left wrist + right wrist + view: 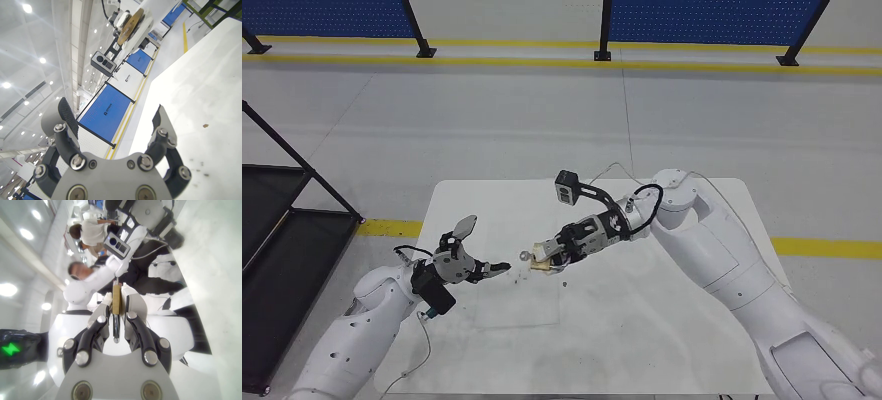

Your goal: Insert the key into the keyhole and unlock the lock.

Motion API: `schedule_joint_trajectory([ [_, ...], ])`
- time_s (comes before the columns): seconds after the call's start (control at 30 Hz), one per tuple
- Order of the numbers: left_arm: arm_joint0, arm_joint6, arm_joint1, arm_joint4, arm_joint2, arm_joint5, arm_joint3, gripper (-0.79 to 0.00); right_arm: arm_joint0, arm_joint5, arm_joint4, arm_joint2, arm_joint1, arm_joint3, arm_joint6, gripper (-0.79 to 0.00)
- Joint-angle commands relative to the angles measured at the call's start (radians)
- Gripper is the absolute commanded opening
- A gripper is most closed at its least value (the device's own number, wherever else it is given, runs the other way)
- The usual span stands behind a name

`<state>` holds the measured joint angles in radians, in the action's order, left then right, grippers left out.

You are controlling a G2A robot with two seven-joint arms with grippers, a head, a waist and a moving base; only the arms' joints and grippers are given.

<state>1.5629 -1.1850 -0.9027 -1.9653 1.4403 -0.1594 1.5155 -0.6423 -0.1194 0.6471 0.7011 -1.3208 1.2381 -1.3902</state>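
Observation:
A brass padlock (115,300) is clamped between the white fingers of my right gripper (115,298), its steel shackle (116,330) pointing back toward the wrist. A silver key (117,280) sticks out of the lock's far end. In the top view the padlock (542,253) hangs above the middle of the white table (662,330), with the key's ring (525,259) pointing at my left gripper (482,248). The left gripper (113,115) stands open a short way from the key, with nothing between its black-ribbed fingers (66,113). Farther off, the left wrist view catches the brass lock (128,26).
A black rack (282,250) stands on the floor beside the table's left side. Small brown specks (205,125) lie on the tabletop. Blue barrier panels (322,15) line the far side of the floor.

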Motion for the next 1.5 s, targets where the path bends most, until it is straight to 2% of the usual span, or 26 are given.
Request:
schedule_joint_trajectory([
  [0.0,0.0,0.0,0.0,0.0,0.0,0.0,0.0,0.0,-0.006,0.001,0.007,0.008,0.0,-0.004,0.022,-0.785],
  [0.13,0.0,0.0,0.0,0.0,0.0,0.0,0.0,0.0,-0.02,-0.007,0.01,0.022,0.001,-0.008,0.061,-0.785],
  [0.4,0.0,0.0,0.0,0.0,0.0,0.0,0.0,0.0,-0.029,-0.015,0.015,0.029,0.002,-0.009,0.066,-0.785],
  [0.43,0.001,0.005,-0.001,0.024,-0.002,-0.023,0.004,0.0,-0.029,-0.015,0.015,0.029,0.002,-0.009,0.066,-0.785],
  [0.5,-0.002,0.027,0.001,0.103,0.005,-0.145,0.002,0.0,-0.029,-0.015,0.015,0.029,0.002,-0.009,0.066,-0.785],
  [0.6,-0.025,0.128,0.009,0.25,0.041,-0.404,-0.011,0.0,-0.029,-0.015,0.015,0.029,0.002,-0.009,0.066,-0.785],
  [0.73,-0.057,0.326,0.012,0.442,0.055,-0.676,-0.051,0.0,-0.029,-0.015,0.015,0.029,0.002,-0.009,0.066,-0.785],
  [0.87,-0.091,0.628,0.006,0.674,0.014,-0.851,-0.122,0.0,-0.029,-0.015,0.015,0.029,0.002,-0.009,0.066,-0.785],
  [0.97,-0.109,0.861,0.003,0.995,-0.083,-0.853,-0.133,0.0,-0.029,-0.015,0.015,0.029,0.002,-0.009,0.066,-0.785],
  [1.27,-0.114,0.884,0.004,1.03,-0.087,-0.853,-0.135,0.0,-0.029,-0.015,0.015,0.029,0.002,-0.009,0.066,-0.785],
  [1.3,-0.11,0.848,-0.001,1.13,-0.089,-0.853,-0.137,0.0,-0.029,-0.015,0.015,0.029,0.002,-0.009,0.066,-0.785],
  [1.37,-0.115,0.937,0.002,1.228,-0.114,-0.853,-0.122,0.0,-0.029,-0.015,0.015,0.029,0.002,-0.009,0.066,-0.785],
  [1.47,-0.126,1.132,0.021,1.451,-0.131,-0.853,-0.09,0.0,-0.029,-0.015,0.015,0.029,0.002,-0.009,0.066,-0.785],
])
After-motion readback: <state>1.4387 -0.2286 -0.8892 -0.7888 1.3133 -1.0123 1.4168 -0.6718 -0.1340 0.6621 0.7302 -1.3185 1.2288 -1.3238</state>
